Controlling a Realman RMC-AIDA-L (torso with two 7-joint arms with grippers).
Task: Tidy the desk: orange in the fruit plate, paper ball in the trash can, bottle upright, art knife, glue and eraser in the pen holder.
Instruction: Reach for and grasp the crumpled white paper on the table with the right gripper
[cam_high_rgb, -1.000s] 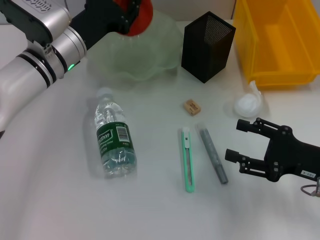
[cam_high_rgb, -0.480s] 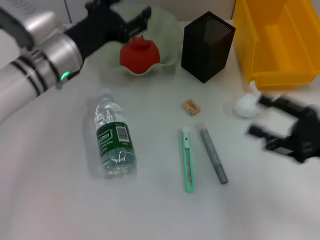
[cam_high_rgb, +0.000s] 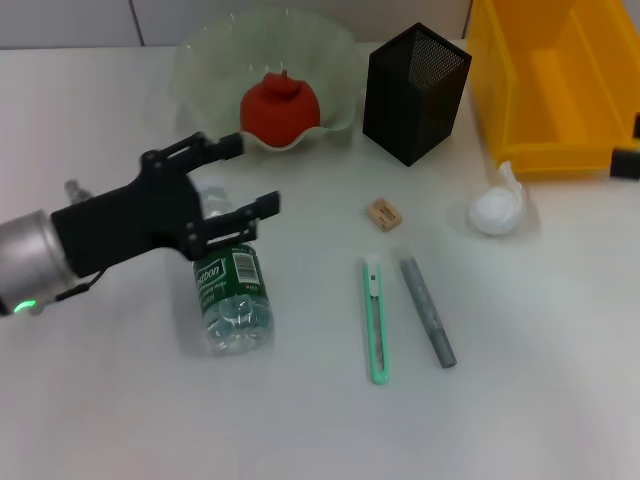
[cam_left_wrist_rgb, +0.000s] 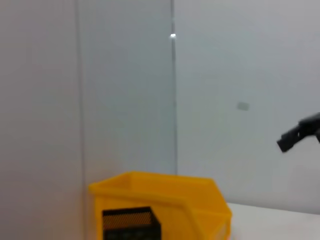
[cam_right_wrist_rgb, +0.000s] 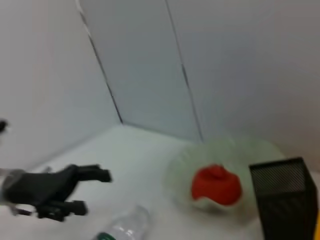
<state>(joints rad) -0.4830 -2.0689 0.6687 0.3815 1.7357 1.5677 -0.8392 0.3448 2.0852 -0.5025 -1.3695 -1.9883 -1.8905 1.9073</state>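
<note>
Left end effector (cam_high_rgb: 240, 175) extends forward from its arm, fingers spread apart, holding nothing. Right end effector (cam_high_rgb: 628, 160) shows only as a dark fragment at the frame edge.

Pale wall (cam_left_wrist_rgb: 240, 75), apparently panelled.

The orange (cam_high_rgb: 279, 107) is sitting in the fruit plate (cam_high_rgb: 210, 60). The bottle (cam_high_rgb: 231, 294) is lying flat. The art knife (cam_high_rgb: 375, 318), glue (cam_high_rgb: 427, 311), eraser (cam_high_rgb: 384, 213) and paper ball (cam_high_rgb: 497, 208) are lying loose.

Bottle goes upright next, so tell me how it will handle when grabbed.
The bottle lies on its side and is round, so it may roll if nudged. It looks thin, clear plastic, likely slick and squashy. The open left pincer hovers above it.
</note>
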